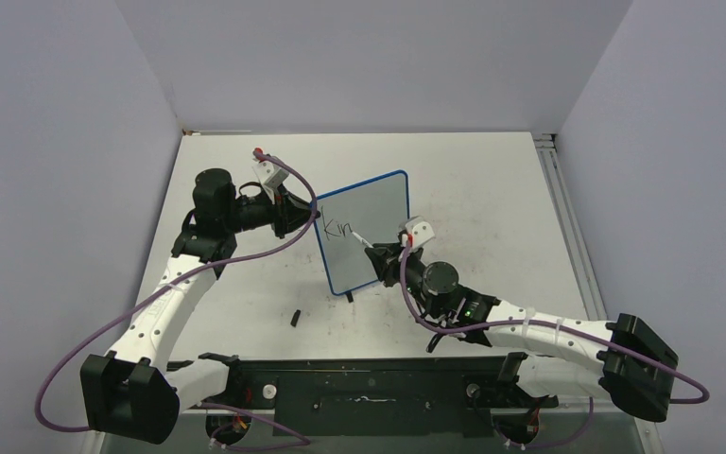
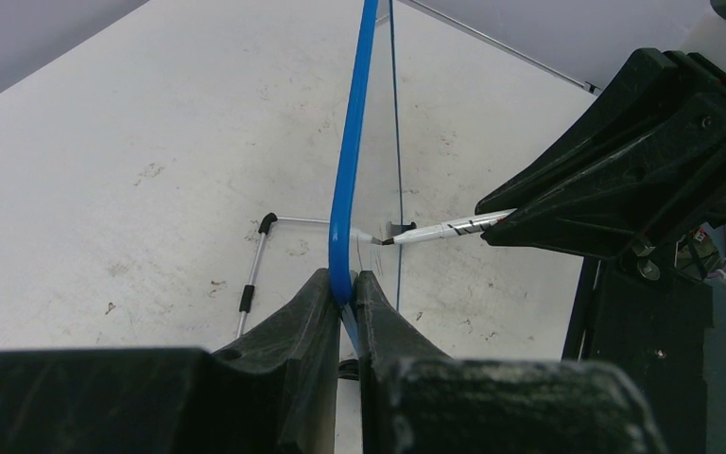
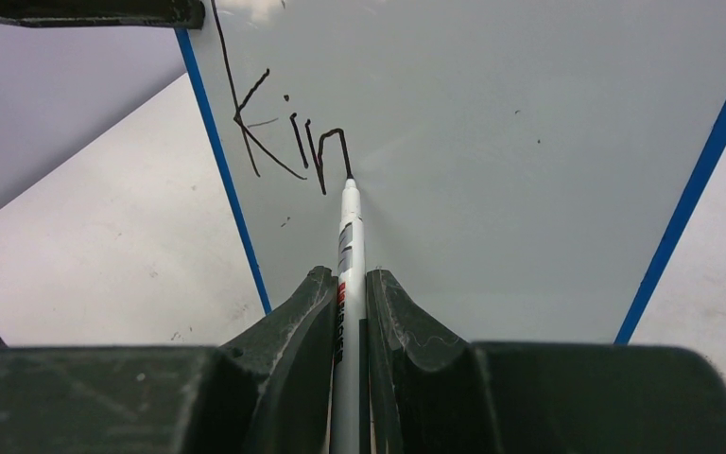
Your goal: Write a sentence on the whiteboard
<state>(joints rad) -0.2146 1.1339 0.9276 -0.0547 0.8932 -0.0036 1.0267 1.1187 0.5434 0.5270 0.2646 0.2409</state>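
The whiteboard (image 1: 369,232) stands tilted mid-table, white with a thin blue frame (image 2: 350,170) and black feet. My left gripper (image 1: 304,210) is shut on the board's left edge, the blue frame pinched between its fingers (image 2: 312,312). My right gripper (image 1: 386,252) is shut on a white marker (image 3: 348,246). The marker tip touches the board face at the end of the black letters "Kin" (image 3: 288,137), the start of the sentence (image 1: 338,229). In the left wrist view the marker (image 2: 440,230) meets the board from the right.
A small black cap (image 1: 296,317) lies on the table in front of the board, left of its foot. The board's wire stand (image 2: 250,274) rests on the table behind it. Grey walls enclose the table; a rail (image 1: 558,180) runs along its right edge.
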